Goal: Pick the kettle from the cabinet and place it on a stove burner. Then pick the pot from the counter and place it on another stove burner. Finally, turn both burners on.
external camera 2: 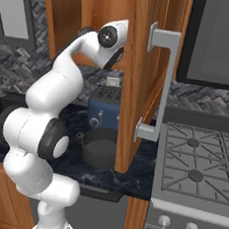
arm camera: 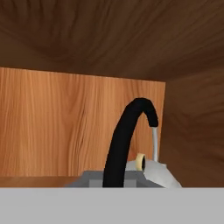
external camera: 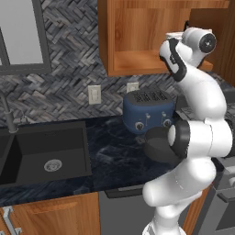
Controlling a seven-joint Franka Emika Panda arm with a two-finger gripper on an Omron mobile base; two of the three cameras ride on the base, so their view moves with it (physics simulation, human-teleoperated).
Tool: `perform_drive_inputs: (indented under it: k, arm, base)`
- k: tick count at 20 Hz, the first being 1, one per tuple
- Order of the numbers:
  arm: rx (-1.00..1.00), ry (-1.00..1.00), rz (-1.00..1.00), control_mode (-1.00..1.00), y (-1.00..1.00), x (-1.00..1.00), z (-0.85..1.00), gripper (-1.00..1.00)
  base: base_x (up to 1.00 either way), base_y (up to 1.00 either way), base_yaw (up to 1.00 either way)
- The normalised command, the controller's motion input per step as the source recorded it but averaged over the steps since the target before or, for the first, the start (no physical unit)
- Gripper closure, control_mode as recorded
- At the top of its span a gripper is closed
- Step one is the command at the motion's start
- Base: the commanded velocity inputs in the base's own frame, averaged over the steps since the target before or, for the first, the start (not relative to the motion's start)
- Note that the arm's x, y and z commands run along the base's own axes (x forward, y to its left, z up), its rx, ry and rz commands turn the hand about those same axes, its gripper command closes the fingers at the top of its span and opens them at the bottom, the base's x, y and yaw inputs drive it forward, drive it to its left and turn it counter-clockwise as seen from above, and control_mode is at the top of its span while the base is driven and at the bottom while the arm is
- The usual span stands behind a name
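One arm reaches into the open wall cabinet (external camera: 137, 41), its gripper (arm camera: 127, 175) clamped narrow on the kettle's black arched handle (arm camera: 127, 135), likely for lifting it out toward the stove burners (external camera 2: 196, 175), while the pot (external camera 2: 99, 147) waits on the counter (external camera: 114, 160) before the blue toaster (external camera: 148, 112).

Kitchen corner with a grey herringbone tile wall (external camera: 69, 55)

A black sink (external camera: 46, 156) sits left; a framed window (external camera: 20, 36) hangs above it.
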Motion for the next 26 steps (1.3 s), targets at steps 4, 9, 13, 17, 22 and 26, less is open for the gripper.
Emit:
perform_drive_inputs:
  k: [4, 9, 13, 17, 22, 26]
  arm:
    - [0.0, 0.0, -0.06, -1.0, 0.27, -0.25, 0.0, 1.0]
    - [0.0, 0.0, -0.04, -1.0, 0.17, -0.4, 0.0, 1.0]
    - [0.0, 0.0, -0.05, -1.0, 0.1, -0.46, 0.01, 1.0]
    - [0.0, 0.0, -0.06, -1.0, 0.04, -0.49, 0.04, 1.0]
    - [0.0, 0.0, -0.06, -1.0, 0.02, -0.51, 0.06, 1.0]
    - [0.0, 0.0, -0.06, -1.0, 0.04, -0.51, 0.03, 1.0]
  base:
    - [0.0, 0.0, 0.0]
    - [0.0, 0.0, 0.0]
    - [0.0, 0.0, 0.0]
    - [0.0, 0.0, 0.0]
    - [0.0, 0.0, 0.0]
    - [0.0, 0.0, 0.0]
